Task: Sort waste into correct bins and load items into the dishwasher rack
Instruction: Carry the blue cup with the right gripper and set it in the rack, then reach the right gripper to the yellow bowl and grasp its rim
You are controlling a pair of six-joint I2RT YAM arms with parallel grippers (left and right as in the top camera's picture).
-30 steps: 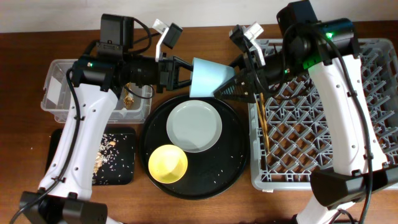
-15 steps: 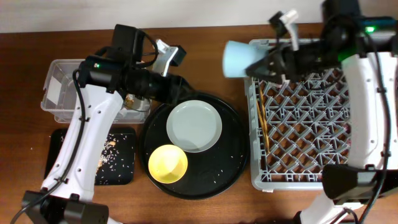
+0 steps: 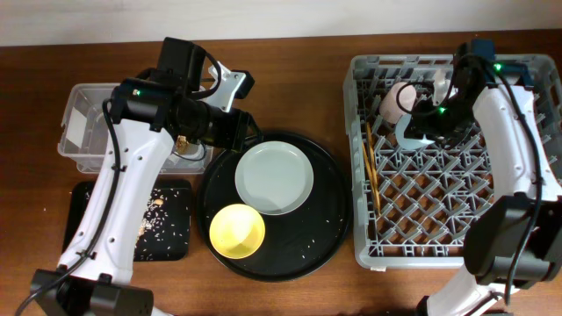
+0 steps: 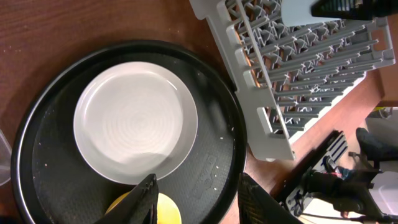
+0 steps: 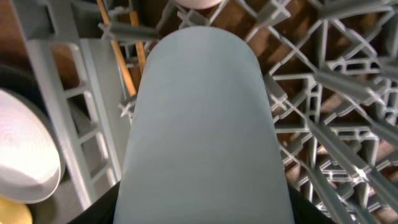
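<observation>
Above the rack [image 3: 362, 237], right end effector [image 3: 428, 119] partly hides blue cup.

**Four things on the brown wooden counter**

From my overhead feed, the counter [image 3: 290, 61] is bare wood with four things sitting directly on it. On the left, towards the far edge, I see the clear tub [image 3: 68, 123]. The black rectangular tray [image 3: 180, 250] lies just in front of it. In the middle is the round black tray [image 3: 325, 219], with its left rim near both. On the right stands the dishwasher rack [image 3: 362, 219], its left wall just beside the round tray's rim.
</observation>
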